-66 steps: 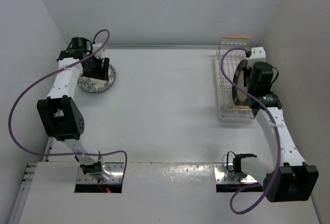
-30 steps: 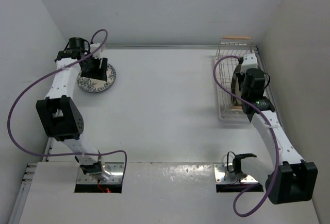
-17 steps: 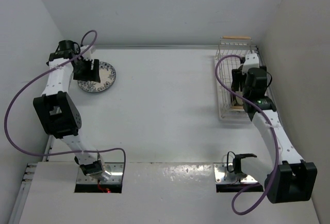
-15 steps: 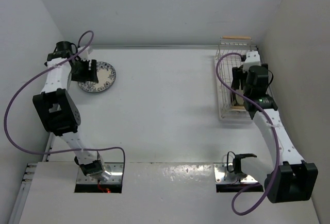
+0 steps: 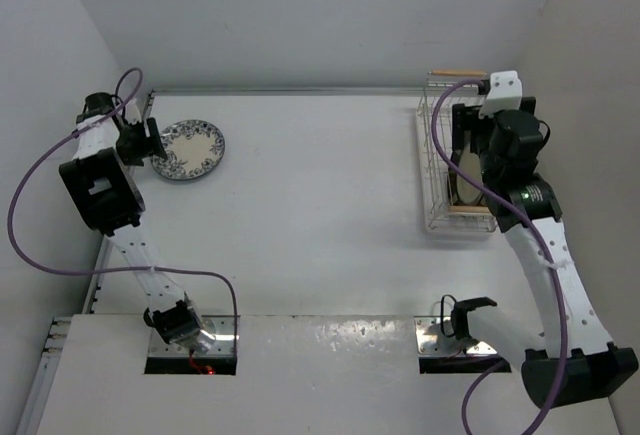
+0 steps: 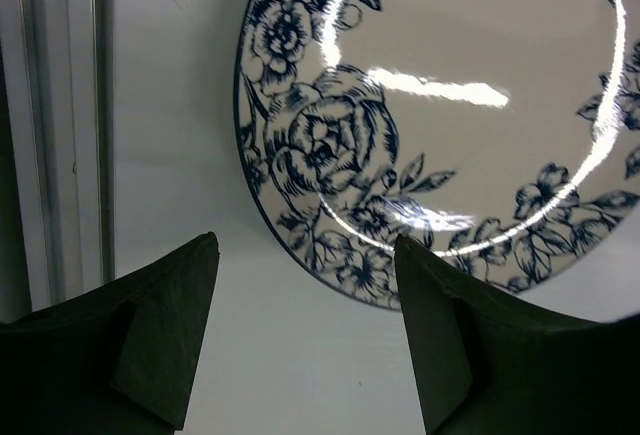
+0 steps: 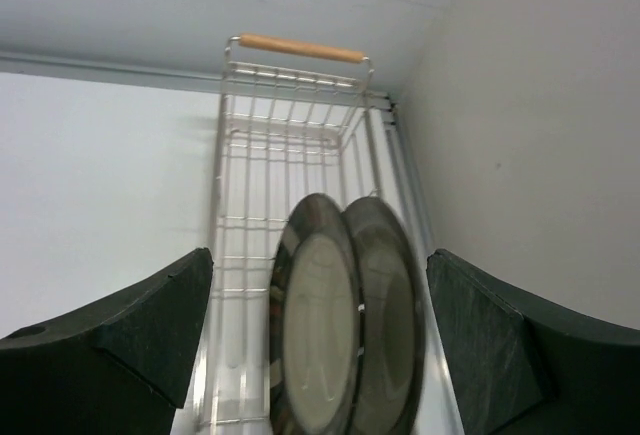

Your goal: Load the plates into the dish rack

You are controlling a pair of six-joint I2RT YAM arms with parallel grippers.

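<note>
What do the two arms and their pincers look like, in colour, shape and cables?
The left arm and right arm have white links joined by bulky black joint housings. A purple cable loops along each. A small green light shows on the right arm. The left pincer and right pincer each have two broad, dark, wedge-shaped fingers.

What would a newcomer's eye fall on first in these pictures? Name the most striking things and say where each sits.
The blue floral plate lies flat at far left, with the open left gripper just short of its rim. At far right, two dark-rimmed plates stand on edge side by side in the dish rack, with the open right gripper close by.
</note>
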